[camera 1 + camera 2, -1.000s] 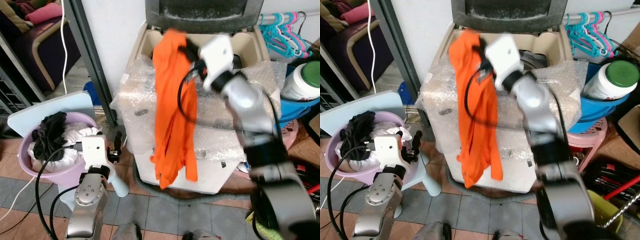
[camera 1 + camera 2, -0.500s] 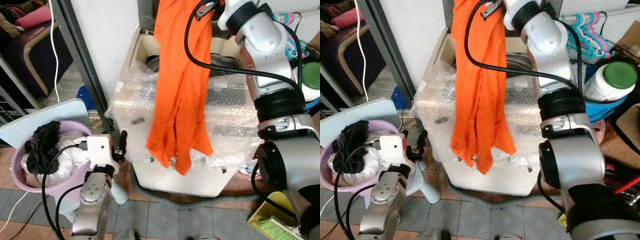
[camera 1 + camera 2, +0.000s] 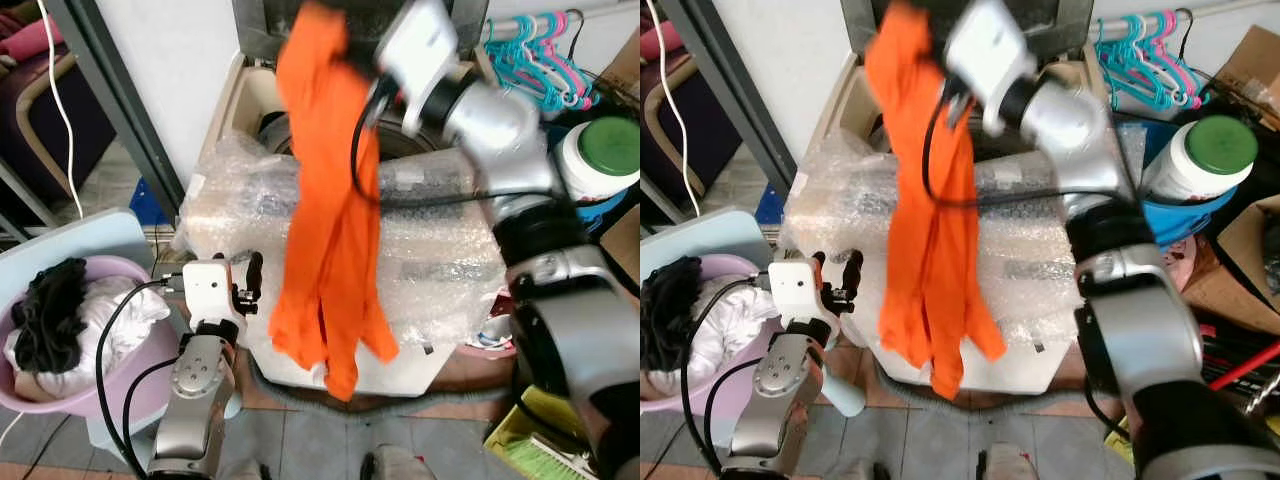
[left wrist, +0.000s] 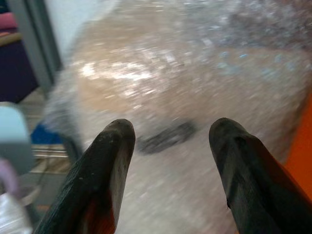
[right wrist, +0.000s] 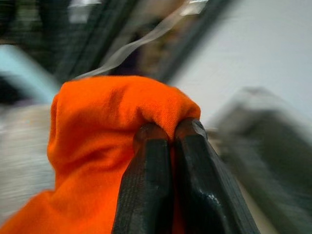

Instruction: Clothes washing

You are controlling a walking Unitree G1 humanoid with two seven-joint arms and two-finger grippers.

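The right claw (image 5: 165, 146) pinched the orange garment (image 3: 325, 230) by its top, hanging lengthwise before the washing machine (image 3: 440, 250), whose tub opening (image 3: 275, 125) lay just behind; the left claw (image 4: 170, 141) was spread

**Even daylight, heavy motion blur on the raised arm**

Soft, bright, even light; shadows are faint. The bubble wrap (image 3: 440, 230) glints with small highlights. At twelve o'clock the orange garment (image 3: 325, 210) and right gripper (image 5: 168, 134) smear with motion. Both wrist views have blurred backgrounds; the left gripper (image 4: 168, 134) stays fairly sharp.
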